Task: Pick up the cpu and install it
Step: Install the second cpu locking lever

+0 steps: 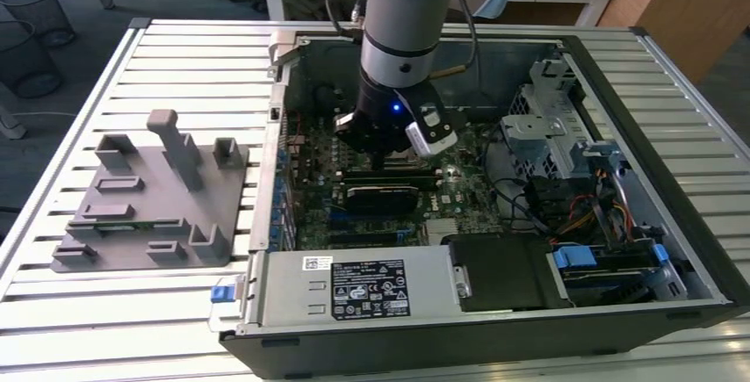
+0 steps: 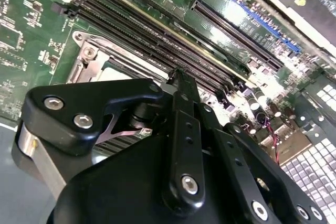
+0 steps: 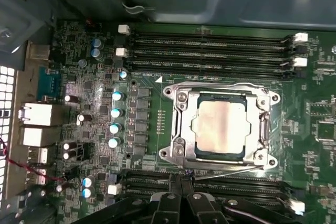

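- Silvery metal top of the cpu point(image 3: 221, 125) is seen in the first wrist view, seated flat inside the socket frame point(image 3: 181, 124) on the green board point(image 3: 152, 61).
- The hand point(image 3: 181, 182) is seen just beside the socket's edge, over the memory slots point(image 3: 210, 45); its fingers point(image 3: 173, 184) are pressed together with nothing between them.
- In the exterior view the arm point(image 1: 399, 39) is reached down into the open computer case point(image 1: 656, 250), with the hand point(image 1: 381, 149) low over the board.
- A grey plastic fixture point(image 1: 153, 198) is set on the slatted surface point(image 1: 70, 312), at the exterior view's left, well apart from the hand.
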`<action>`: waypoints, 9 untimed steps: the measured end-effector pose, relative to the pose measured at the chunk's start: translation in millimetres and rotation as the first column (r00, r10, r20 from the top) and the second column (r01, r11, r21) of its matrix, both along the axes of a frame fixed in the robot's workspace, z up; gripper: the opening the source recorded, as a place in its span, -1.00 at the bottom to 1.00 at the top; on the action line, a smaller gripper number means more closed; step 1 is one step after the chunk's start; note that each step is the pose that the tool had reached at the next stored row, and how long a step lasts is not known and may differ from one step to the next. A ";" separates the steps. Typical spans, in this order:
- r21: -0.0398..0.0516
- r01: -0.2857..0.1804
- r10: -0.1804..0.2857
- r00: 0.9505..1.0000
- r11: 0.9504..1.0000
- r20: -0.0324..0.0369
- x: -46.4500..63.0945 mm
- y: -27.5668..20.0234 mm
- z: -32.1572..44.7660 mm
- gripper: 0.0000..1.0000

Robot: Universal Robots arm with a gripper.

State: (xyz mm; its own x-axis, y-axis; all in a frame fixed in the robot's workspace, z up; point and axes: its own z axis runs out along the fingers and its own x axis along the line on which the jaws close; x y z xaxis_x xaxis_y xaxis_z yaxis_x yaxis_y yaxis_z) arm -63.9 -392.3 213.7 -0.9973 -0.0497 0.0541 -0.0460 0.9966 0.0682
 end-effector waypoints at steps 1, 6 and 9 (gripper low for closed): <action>0.004 0.000 0.000 1.000 1.000 0.000 -0.1 0.0 -1.4 -0.79; 0.020 0.000 0.000 1.000 1.000 0.000 -0.1 0.1 -7.6 -0.79; 0.026 0.000 0.000 1.000 1.000 0.000 -1.2 -1.6 -8.6 -0.79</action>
